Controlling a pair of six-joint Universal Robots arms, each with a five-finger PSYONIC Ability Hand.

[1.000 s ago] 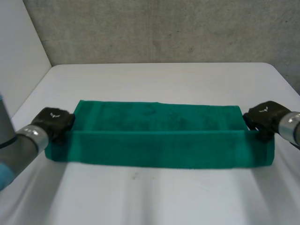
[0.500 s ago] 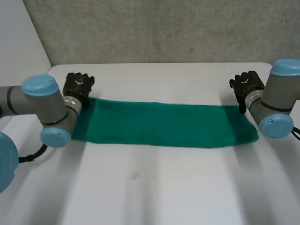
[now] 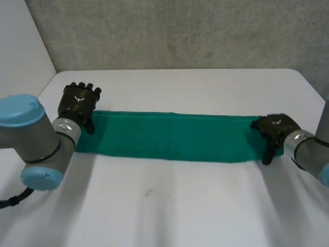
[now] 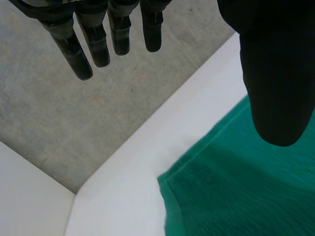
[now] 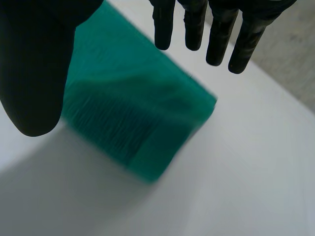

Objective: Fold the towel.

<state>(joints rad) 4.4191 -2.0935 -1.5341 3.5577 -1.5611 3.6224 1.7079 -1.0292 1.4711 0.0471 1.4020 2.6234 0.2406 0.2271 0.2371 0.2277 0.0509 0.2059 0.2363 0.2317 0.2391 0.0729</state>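
Lying flat as a long narrow strip across the white table (image 3: 180,206): green towel (image 3: 169,136) | left hand (image 3: 78,102) at the strip's left end, fingers straight and spread, thumb apart, gripping nothing | right hand (image 3: 275,129) over the strip's right end, fingers straight, thumb apart, nothing pinched.

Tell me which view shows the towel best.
The head view: the towel lies there whole, a long strip with the left robot hand at one end and the right robot hand at the other. The left wrist view catches one corner of it near the thumb; the right wrist view, one end under the palm.
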